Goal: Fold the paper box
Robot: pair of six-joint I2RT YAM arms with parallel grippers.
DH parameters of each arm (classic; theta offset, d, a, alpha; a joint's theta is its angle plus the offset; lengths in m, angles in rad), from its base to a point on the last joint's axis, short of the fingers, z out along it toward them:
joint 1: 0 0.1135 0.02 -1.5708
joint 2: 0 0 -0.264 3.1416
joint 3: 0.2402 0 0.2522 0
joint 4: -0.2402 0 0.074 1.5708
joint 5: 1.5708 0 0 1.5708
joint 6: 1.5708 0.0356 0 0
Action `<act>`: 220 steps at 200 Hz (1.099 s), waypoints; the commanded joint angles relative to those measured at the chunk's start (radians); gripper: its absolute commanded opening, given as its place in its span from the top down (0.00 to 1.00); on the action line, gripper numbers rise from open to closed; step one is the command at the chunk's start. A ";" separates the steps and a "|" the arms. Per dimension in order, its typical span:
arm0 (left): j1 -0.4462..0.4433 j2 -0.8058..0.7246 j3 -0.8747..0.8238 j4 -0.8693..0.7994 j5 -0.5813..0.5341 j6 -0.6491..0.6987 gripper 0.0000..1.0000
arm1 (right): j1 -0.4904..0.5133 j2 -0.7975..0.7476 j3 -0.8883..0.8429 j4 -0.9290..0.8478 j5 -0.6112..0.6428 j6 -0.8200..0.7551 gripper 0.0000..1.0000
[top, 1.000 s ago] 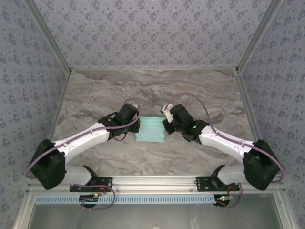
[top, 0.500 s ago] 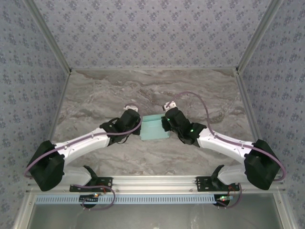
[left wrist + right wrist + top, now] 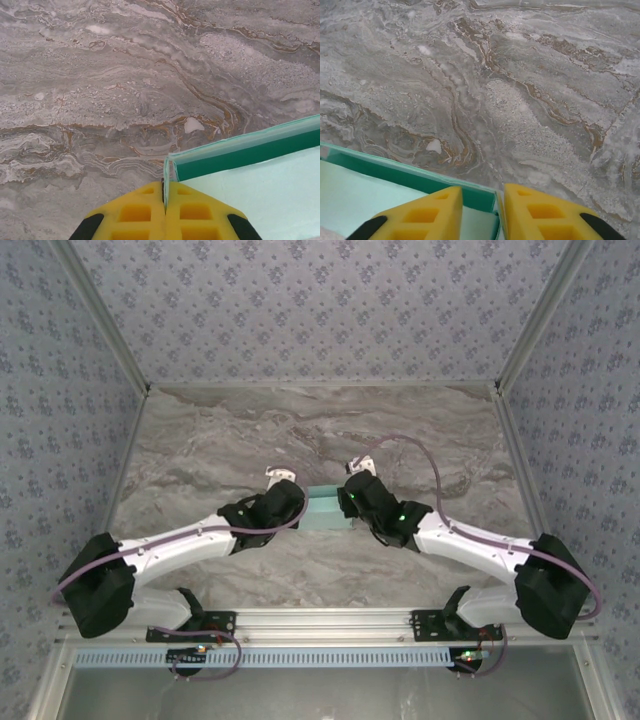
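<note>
Paper box (image 3: pixel 260 195) in left gripper (image 3: pixel 164 192) (corner)

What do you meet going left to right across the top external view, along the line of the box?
In order: left arm, its jaws shut on the box's left edge → paper box → right arm, its jaws apart at the box's right edge.

Your paper box (image 3: pixel 328 508), pale aqua thin card, small and partly folded, held mid-frame in the top view above the marble counter (image 3: pixel 420 425), one long wall raised, darker green inner face, base panel flat
</note>
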 commanded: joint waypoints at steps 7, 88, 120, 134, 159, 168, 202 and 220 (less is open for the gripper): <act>-0.013 0.021 0.000 -0.001 -0.062 -0.013 0.98 | -0.045 -0.064 0.001 -0.110 -0.021 0.088 0.65; -0.016 0.025 -0.010 0.002 -0.076 -0.022 1.00 | -0.153 -0.098 0.040 -0.247 -0.368 -0.174 0.68; -0.017 0.027 -0.006 -0.001 -0.080 -0.018 1.00 | -0.203 -0.016 0.107 -0.282 -0.460 -0.239 0.72; -0.017 0.025 -0.006 -0.003 -0.082 -0.017 1.00 | -0.212 0.021 0.142 -0.293 -0.458 -0.257 0.73; -0.017 0.025 -0.009 -0.004 -0.086 -0.021 1.00 | -0.220 0.082 0.191 -0.292 -0.473 -0.265 0.83; -0.017 0.027 -0.007 -0.008 -0.087 -0.023 1.00 | -0.220 0.104 0.208 -0.296 -0.484 -0.269 0.89; -0.017 0.035 -0.006 -0.014 -0.086 -0.031 1.00 | -0.210 0.134 0.231 -0.301 -0.472 -0.251 0.93; -0.017 0.040 -0.008 -0.021 -0.087 -0.042 1.00 | -0.197 0.138 0.238 -0.318 -0.445 -0.251 0.80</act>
